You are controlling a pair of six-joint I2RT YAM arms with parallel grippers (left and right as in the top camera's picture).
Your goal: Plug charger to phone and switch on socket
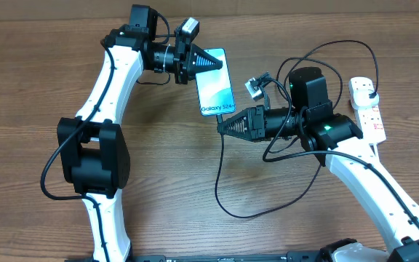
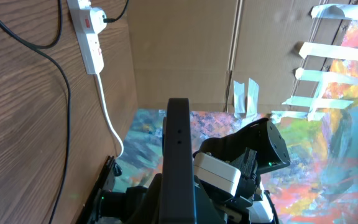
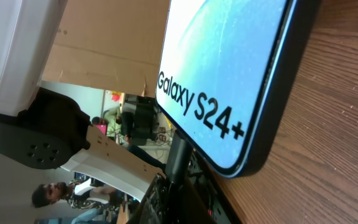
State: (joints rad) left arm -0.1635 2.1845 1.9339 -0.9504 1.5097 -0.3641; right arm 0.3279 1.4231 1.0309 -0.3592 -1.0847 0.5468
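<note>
Phone (image 1: 217, 87) sits at upper centre of the overhead frame, its top end pinched between my left gripper (image 1: 217, 63) jaws. My right gripper (image 1: 221, 125), jaws pressed together on the charger (image 1: 219, 167) tip, lies just below the phone's bottom edge; socket (image 1: 368, 109) far right

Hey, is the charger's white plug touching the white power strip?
Touching. The overhead view shows the plug seated in the end outlet of the power strip.

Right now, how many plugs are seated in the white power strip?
1: a white plug in the far end of the socket, on the robot's right. Its other outlets in view look empty.
</note>
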